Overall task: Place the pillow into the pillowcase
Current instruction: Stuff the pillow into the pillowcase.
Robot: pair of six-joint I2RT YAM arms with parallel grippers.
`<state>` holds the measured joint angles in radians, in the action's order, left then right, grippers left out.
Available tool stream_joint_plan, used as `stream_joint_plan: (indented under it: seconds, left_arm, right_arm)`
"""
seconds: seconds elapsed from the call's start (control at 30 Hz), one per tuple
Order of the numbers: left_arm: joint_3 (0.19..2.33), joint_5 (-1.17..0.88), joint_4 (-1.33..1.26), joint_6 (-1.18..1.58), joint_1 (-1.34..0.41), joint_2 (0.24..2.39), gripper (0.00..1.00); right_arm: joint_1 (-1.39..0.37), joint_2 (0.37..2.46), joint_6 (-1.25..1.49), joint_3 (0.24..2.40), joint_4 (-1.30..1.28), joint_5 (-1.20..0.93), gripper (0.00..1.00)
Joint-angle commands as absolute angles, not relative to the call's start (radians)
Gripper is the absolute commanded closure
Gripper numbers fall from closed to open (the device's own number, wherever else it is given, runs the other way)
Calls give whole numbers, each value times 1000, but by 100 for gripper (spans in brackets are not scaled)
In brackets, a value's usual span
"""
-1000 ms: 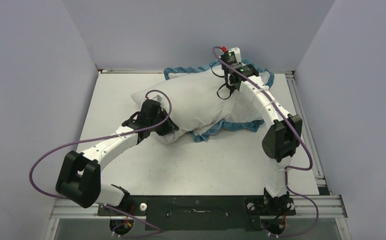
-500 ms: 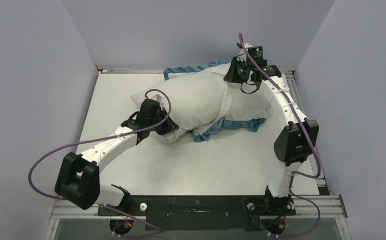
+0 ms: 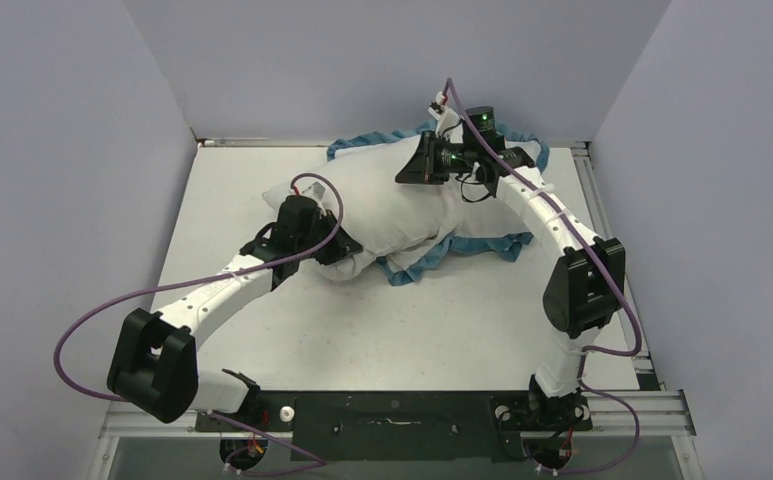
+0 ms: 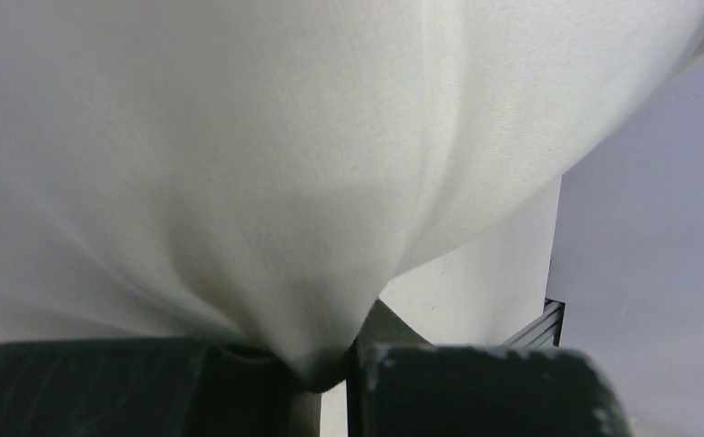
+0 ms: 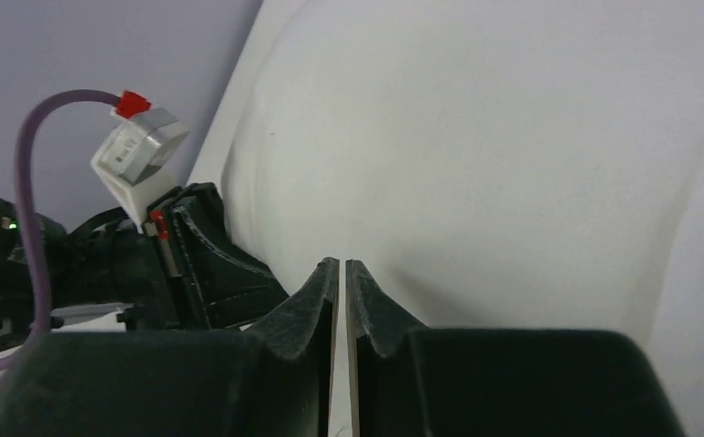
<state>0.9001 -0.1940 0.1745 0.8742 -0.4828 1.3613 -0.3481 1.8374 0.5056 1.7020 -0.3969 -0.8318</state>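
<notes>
**Top external view: pillow held by one corner, case mouth unheld**

The pillow (image 3: 392,195) lies across the middle of the table (image 3: 362,330), running from 8 o'clock to 1 o'clock. Its far end rests on the pillowcase (image 3: 432,262), whose blue edge shows at 12, 2 and 5 o'clock around it. I cannot tell how much of the pillow is inside.

The left gripper (image 3: 342,250) is clamped on the pillow's 8 o'clock corner. The left wrist view shows white cloth drawn to a narrow point between the fingers. The right gripper (image 3: 405,166) hovers over the pillow's 1 o'clock part, tips together with nothing between them.

Risks, as I judge them:
- The pinch is small, so a push toward 2 o'clock may pull the cloth free or only buckle the soft pillow.
- Nothing holds the case, so the limp cloth would likely slide or bunch ahead of the pillow.
- Case lining and pillow are both white, so the right gripper could grab the wrong layer.
- The right wrist view shows the left gripper at 9 o'clock, so reaching further that way risks a knock.

No writing is legible. The white box (image 5: 138,150) has a red tab (image 5: 130,102), and a green light (image 3: 482,122) shows on the right wrist; neither carries readable text.
</notes>
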Motion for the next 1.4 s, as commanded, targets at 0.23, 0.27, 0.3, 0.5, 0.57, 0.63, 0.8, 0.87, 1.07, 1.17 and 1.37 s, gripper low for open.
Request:
stream_joint_plan:
  seconds: [0.23,0.27,0.3,0.5,0.57,0.63,0.8,0.87,1.07,1.17,1.37]
  left_arm:
    - [914,-211,60,890,-474,1297,100]
    - [917,-212,59,893,-474,1297,100]
    - [924,-213,58,893,-474,1297,100]
    - [970,-194,73,885,-472,1309,100]
    - [974,-191,76,881,-472,1307,100]
    - [977,-196,79,870,-470,1310,100]
    - [970,-222,82,864,-468,1315,100]
    - [963,-227,76,867,-468,1313,100]
    - [950,-222,92,867,-469,1296,100]
    - [954,-220,113,852,-468,1281,100]
    - [932,-206,112,856,-466,1262,100]
  right_arm:
    - [-458,1740,250,1876,-787,-272,43]
    - [-462,1723,243,1853,-796,-234,33]
    - [-464,1699,237,1825,-799,-188,24]
    - [-466,1616,223,1732,-840,-5,8]
    - [-471,1625,212,1726,-847,55,9]
    - [-483,1647,198,1729,-847,110,10]
    - [-511,1737,184,1761,-816,257,10]
    - [-514,1781,178,1789,-793,352,9]
    - [-436,1882,253,1888,-736,260,47]
    - [-363,1897,318,1884,-707,133,81]
    - [-265,1802,366,1750,-515,-323,95]
